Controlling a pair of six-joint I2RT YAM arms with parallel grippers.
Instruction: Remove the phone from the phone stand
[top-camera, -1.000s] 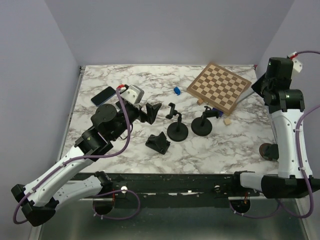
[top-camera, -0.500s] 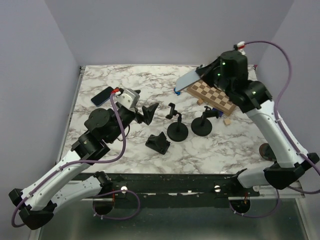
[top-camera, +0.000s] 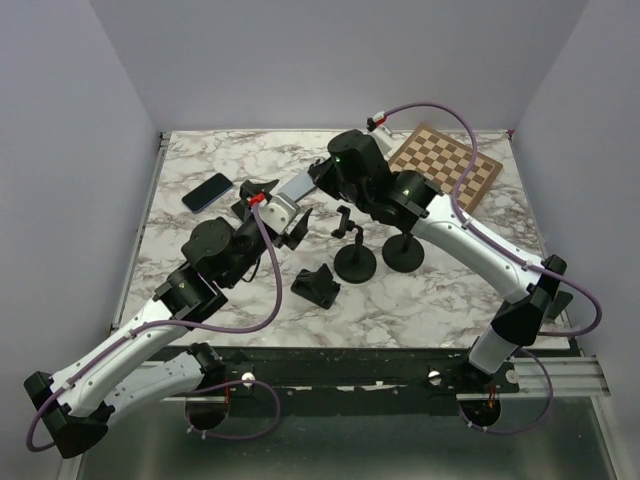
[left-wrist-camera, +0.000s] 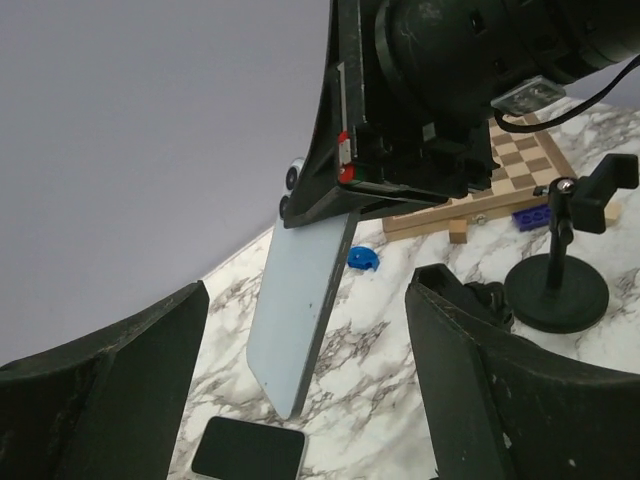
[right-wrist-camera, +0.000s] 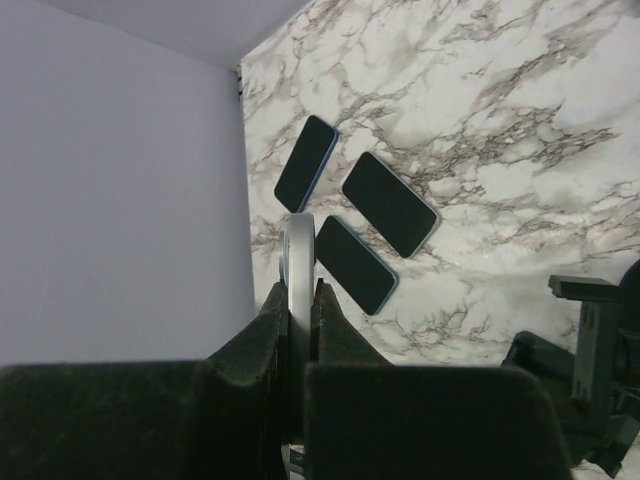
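Your right claw (right-wrist-camera: 298, 300) is clamped on the phone (left-wrist-camera: 295, 320), a thin, flat, smooth pale-blue slab. It hangs in the air over the far left part of the marble desk (top-camera: 430, 300). Your left claw (left-wrist-camera: 310, 285) is spread wide. In its own view the phone sits between the dark fingers with gaps on both sides. The black round-footed phone stand (top-camera: 355, 262) is mid-desk. Only the right wrist view shows three dark phones (right-wrist-camera: 390, 203) lying flat near the far left corner.
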